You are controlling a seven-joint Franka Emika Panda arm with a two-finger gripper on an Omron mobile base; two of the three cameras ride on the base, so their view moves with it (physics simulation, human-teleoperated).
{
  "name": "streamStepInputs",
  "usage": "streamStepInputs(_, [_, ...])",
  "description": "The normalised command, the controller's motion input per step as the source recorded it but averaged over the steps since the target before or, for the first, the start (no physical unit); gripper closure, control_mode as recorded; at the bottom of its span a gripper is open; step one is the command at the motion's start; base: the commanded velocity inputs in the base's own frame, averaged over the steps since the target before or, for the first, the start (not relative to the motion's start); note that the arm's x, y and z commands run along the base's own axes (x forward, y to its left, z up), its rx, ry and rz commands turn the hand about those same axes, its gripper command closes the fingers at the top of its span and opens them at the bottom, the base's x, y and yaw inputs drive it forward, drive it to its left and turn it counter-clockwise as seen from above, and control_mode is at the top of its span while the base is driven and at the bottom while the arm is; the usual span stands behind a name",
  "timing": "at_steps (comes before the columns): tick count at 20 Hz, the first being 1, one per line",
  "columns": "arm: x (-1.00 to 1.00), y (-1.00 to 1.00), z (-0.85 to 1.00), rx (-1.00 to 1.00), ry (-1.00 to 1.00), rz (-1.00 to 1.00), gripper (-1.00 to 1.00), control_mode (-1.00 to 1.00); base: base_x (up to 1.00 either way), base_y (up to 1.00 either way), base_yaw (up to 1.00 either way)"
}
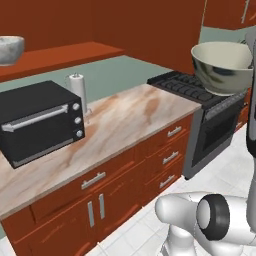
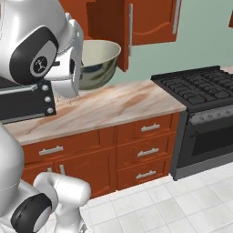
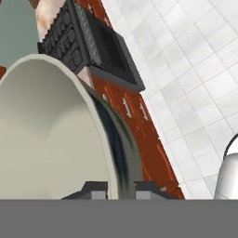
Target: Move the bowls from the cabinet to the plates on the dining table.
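Above the short counter (image 1: 125,120), near the stove (image 1: 200,95): the painted bowl (image 1: 222,67), dark blue and green-brown patches outside, cream inside, is hanging in the air, held upright at its rim.
Gripper (image 3: 120,189): its two dark tips are sitting on either side of the bowl's rim, one inside the wall and one outside, pinching the painted bowl.
Marble-like bowl (image 1: 10,49): speckled white-grey, is resting on the red-brown shelf (image 1: 65,55) at upper left, well apart from the painted bowl.
Cabinet (image 2: 136,22): reddish-brown, on the wall behind the counter, one door (image 2: 109,32) is standing open, with a long grey bar handle (image 2: 130,29).
Black oven (image 1: 40,120): is sitting on the beige-pink marble top of the short counter, a white paper-towel roll (image 1: 77,90) just beside it.
Drawers (image 2: 143,150): red-brown fronts with grey handles are lining the counter base above the white tiled floor (image 2: 182,205).
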Motion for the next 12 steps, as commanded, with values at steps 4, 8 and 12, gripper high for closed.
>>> streamStepInputs(4, [0.0,0.0,0.0,0.0,0.0,0.0,1.0,1.0,0.0,0.0,-0.25])
streamStepInputs(8, [0.0,0.0,0.0,0.0,0.0,0.0,1.0,1.0,0.0,0.0,-0.25])
streamStepInputs(12, [0.0,0.0,0.0,0.0,0.0,0.0,1.0,1.0,0.0,0.0,-0.25])
